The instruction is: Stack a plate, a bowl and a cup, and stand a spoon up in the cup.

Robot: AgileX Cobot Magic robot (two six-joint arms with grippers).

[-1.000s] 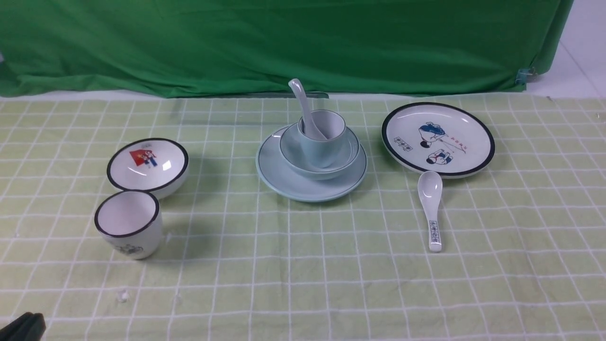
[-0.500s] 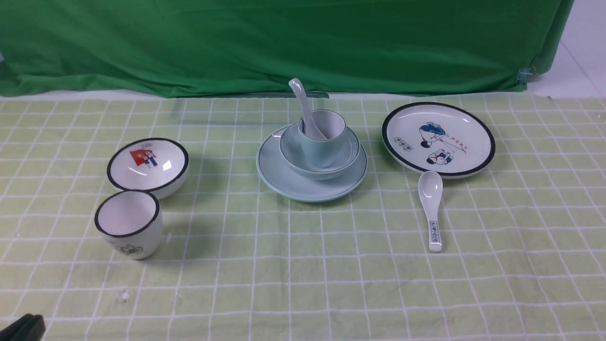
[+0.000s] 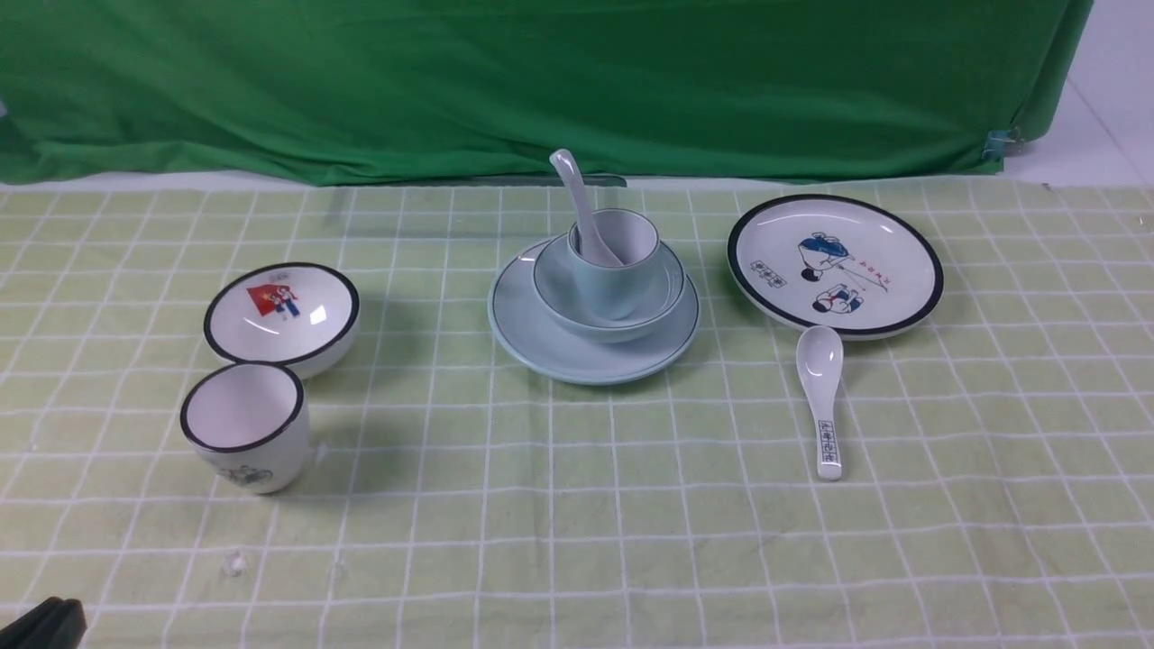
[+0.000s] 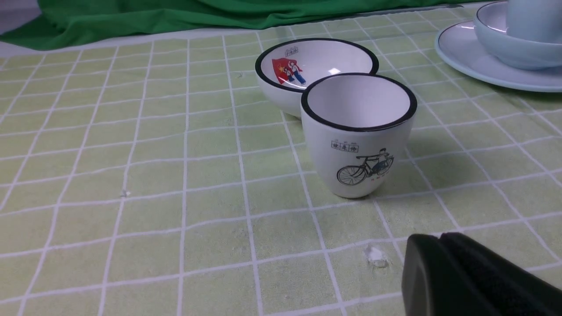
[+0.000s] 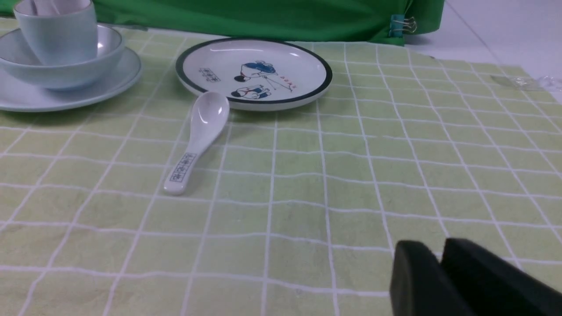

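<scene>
Left gripper [image 4: 439, 239] sits low over the checked cloth [image 3: 577, 505], fingers pressed together, holding nothing; in the front view only its dark tip [image 3: 41, 622] shows at the near left corner. Right gripper [image 5: 439, 254] also low over the cloth, empty; a thin gap shows between its tips, but whether the fingers are truly parted I cannot tell.

Landmark: pale blue-green plate [image 3: 541, 338], mid-worktop.
- Pale blue-green bowl [image 3: 559, 302] rests on the plate.
- Pale blue-green cup [image 3: 609, 279] stands upright in the bowl.
- Plain ceramic soup spoon [image 3: 577, 203] stands in the cup, scoop down, handle leaning up and to the left above the rim.

Left of the plate, well apart: white black-rimmed bowl [image 3: 281, 315] with a red picture inside. White black-rimmed cup [image 3: 245, 428] with a bicycle drawing stands just in front of that bowl, upright, very close; contact unclear.

Right of the plate, near: white black-rimmed plate [image 3: 834, 264] with cartoon figures. White spoon [image 3: 822, 388] with dark characters on its handle lies flat in front of that plate, scoop nearly at its rim, handle pointing toward the robot.

Green backdrop cloth [image 3: 541, 81] hangs behind the plate.
</scene>
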